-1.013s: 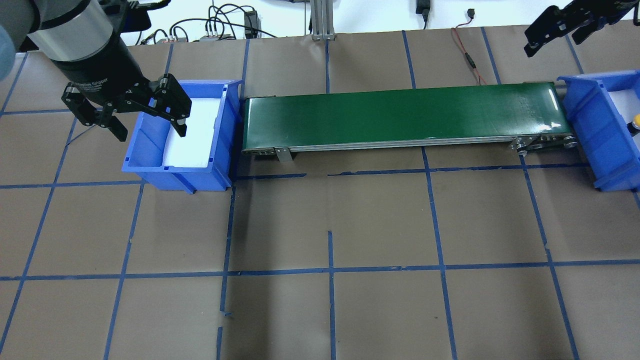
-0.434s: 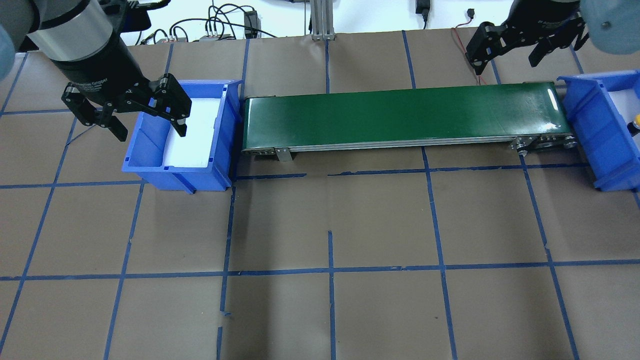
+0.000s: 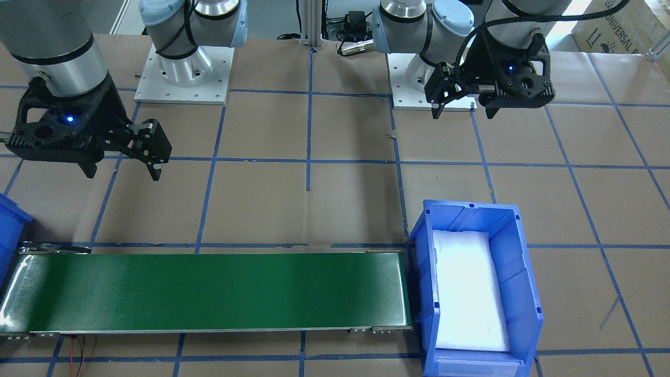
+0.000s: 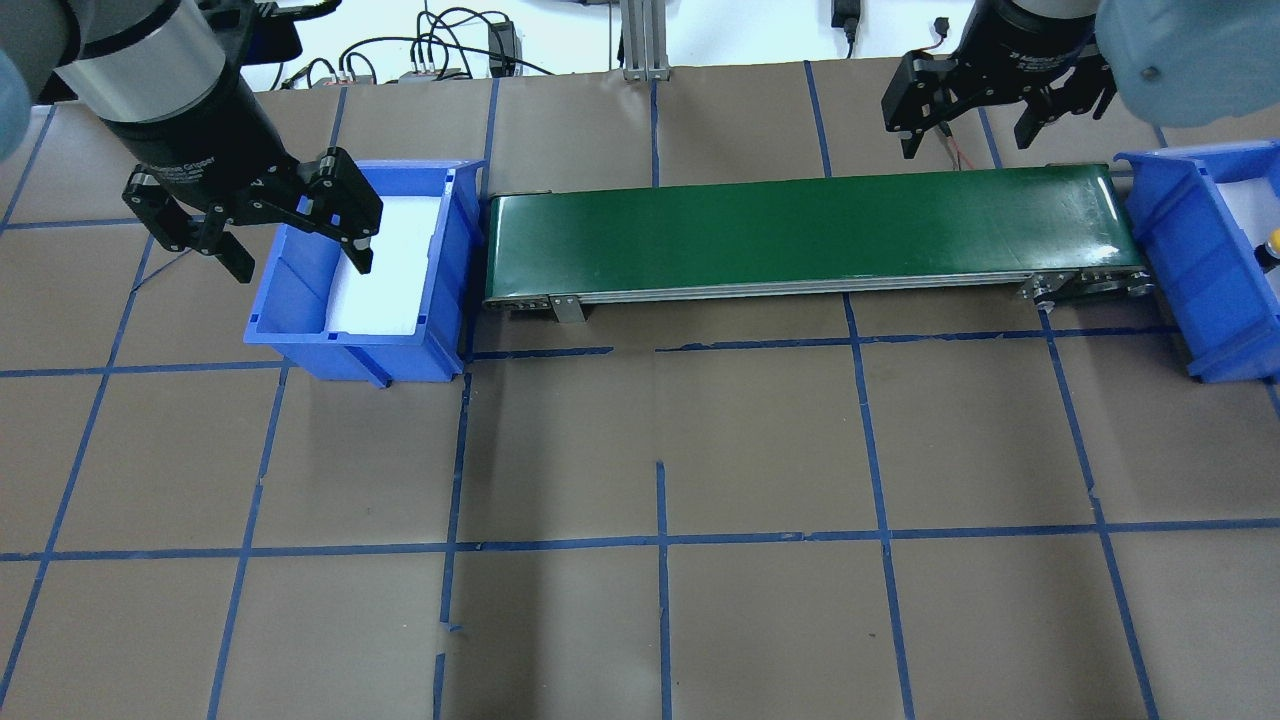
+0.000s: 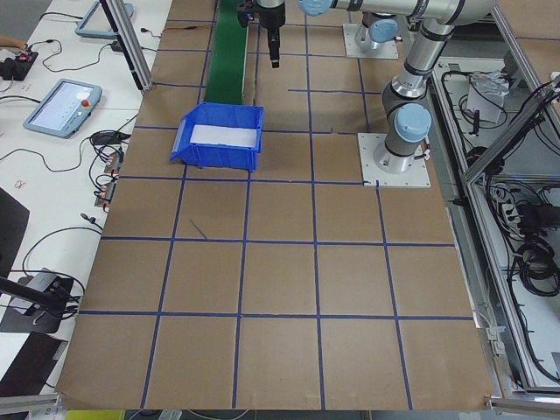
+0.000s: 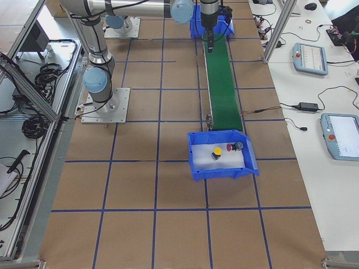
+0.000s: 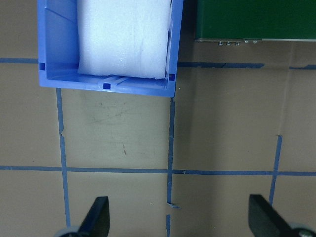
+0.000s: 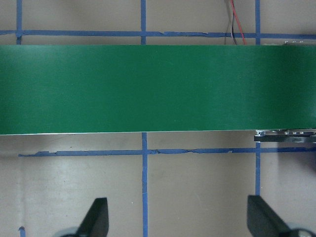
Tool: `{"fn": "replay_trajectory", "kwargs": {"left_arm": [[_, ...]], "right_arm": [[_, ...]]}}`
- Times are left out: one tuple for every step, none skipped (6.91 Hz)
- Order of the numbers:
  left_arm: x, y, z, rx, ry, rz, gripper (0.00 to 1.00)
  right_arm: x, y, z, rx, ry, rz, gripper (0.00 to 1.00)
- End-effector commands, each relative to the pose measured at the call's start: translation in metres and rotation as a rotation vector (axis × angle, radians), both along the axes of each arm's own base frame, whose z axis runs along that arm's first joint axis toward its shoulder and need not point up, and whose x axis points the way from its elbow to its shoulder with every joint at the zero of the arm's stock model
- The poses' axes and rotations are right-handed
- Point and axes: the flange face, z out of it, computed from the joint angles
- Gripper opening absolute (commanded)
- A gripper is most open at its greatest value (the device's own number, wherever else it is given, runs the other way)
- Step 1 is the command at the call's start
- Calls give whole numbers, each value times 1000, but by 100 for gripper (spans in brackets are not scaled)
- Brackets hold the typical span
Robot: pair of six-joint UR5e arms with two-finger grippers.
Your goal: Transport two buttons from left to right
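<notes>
Both buttons lie in the right blue bin: the yellow-capped button and the red-capped button rest side by side on its white foam. The overhead view shows only the yellow button, at the frame's edge. My right gripper is open and empty, above the table in front of the right half of the green conveyor belt. My left gripper is open and empty, over the table in front of the left blue bin, which holds only white foam.
The belt runs between the two bins. The left bin stands at its left end. A red and black cable lies on the table behind the belt's right end. Blue tape lines cross the brown table.
My right gripper has moved left, from near the right bin to in front of the belt's right half. The left gripper has not moved.
</notes>
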Motion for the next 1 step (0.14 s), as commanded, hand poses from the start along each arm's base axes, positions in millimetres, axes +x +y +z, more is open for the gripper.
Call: {"fn": "replay_trajectory", "kwargs": {"left_arm": [[0,0,0,0,-3,-1,100]], "right_arm": [[13,3,0,-1,-3,-5,100]]}}
